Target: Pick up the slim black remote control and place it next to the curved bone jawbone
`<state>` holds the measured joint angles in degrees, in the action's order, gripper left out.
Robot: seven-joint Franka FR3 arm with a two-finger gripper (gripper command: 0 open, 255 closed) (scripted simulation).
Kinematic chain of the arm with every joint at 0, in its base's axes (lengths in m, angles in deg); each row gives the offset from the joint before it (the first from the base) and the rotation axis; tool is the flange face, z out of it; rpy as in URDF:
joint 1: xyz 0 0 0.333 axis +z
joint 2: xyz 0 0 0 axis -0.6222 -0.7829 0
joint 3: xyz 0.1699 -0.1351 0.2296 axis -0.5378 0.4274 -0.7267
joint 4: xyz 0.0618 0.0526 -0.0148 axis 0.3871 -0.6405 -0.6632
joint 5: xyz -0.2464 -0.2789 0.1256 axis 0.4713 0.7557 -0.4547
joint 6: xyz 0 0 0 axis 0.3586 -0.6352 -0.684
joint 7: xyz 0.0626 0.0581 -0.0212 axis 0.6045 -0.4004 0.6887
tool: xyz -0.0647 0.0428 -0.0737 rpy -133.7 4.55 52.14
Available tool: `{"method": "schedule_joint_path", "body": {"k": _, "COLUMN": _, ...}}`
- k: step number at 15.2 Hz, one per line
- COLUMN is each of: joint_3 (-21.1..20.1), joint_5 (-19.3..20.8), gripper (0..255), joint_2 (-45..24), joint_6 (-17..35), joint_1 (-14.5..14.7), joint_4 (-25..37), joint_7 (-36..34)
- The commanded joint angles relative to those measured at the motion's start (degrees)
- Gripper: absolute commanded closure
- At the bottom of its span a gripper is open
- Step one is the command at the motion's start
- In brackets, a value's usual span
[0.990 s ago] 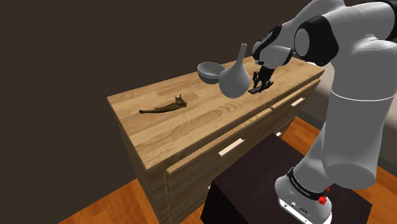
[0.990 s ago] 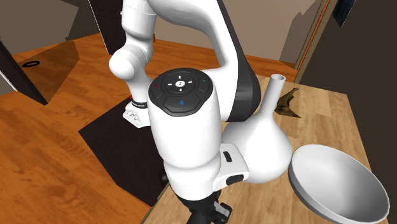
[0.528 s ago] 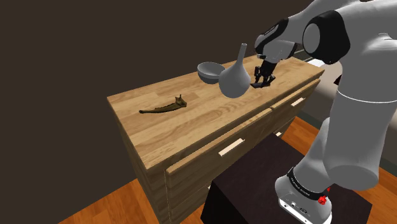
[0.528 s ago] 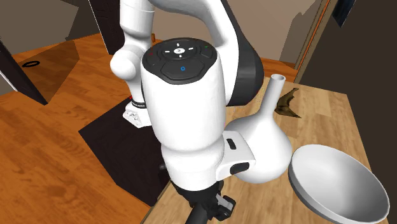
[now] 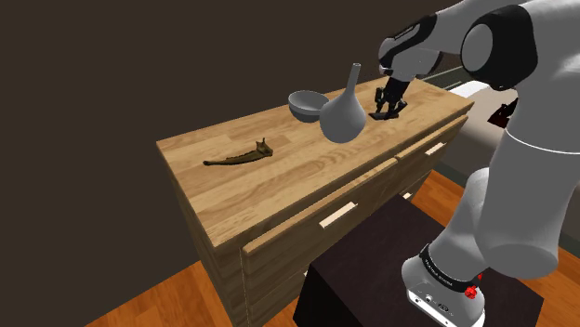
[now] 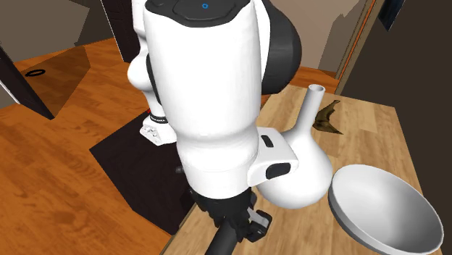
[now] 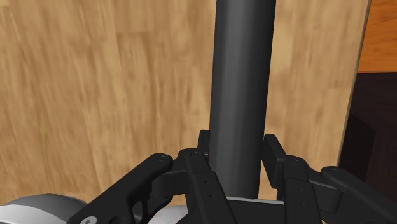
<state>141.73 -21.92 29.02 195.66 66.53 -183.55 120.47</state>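
Two black fingers [image 7: 201,173] of the pincer [image 7: 240,170] clasp the slim dark remote [image 7: 243,95] over the wooden tabletop [image 5: 279,178], just beside a grey vase [image 5: 342,118]. The brown jawbone [image 5: 240,156] lies well apart, toward the shoulder view's left.

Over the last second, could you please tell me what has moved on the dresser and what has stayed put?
The hand has risen above the dresser top and drifted slightly toward the shoulder view's right, lifting the black remote, which is still clasped in it. The grey vase, the bowl and the jawbone have not moved.
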Motion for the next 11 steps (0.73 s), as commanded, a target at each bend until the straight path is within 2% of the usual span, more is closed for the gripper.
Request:
{"method": "schedule_joint_path", "body": {"k": 1, "joint_3": 0.97, "joint_5": 1.46, "gripper": 255, "joint_2": 1.12, "joint_6": -1.19, "joint_1": 1.01, "joint_4": 0.75, "joint_7": -1.07}}
{"method": "schedule_joint_path", "body": {"k": 3, "joint_3": 1.74, "joint_5": 2.68, "gripper": 255, "joint_2": 2.09, "joint_6": -2.21, "joint_1": 1.81, "joint_4": 1.41, "joint_7": -1.93}}
{"method": "schedule_joint_path", "body": {"k": 5, "joint_3": 4.96, "joint_5": 8.9, "gripper": 255, "joint_2": 7.8, "joint_6": -0.23, "joint_1": 8.76, "joint_4": -2.24, "joint_7": -8.2}}
{"method": "schedule_joint_path", "body": {"k": 7, "joint_3": 6.85, "joint_5": 18.39, "gripper": 255, "joint_2": 15.74, "joint_6": 1.23, "joint_1": 14.77, "joint_4": -5.52, "joint_7": -17.14}}
{"method": "schedule_joint_path", "body": {"k": 8, "joint_3": 5.93, "joint_5": 23.4, "gripper": 255, "joint_2": 19.82, "joint_6": 1.48, "joint_1": 15.87, "joint_4": -6.95, "joint_7": -21.91}}
{"method": "schedule_joint_path", "body": {"k": 9, "joint_3": 3.94, "joint_5": 27.11, "gripper": 255, "joint_2": 22.91, "joint_6": 1.51, "joint_1": 15.66, "joint_4": -8.27, "joint_7": -25.82}}
{"method": "schedule_joint_path", "body": {"k": 11, "joint_3": -1.68, "joint_5": 30.92, "gripper": 255, "joint_2": 26.37, "joint_6": 1.54, "joint_1": 13.0, "joint_4": -10.72, "joint_7": -31.15}}
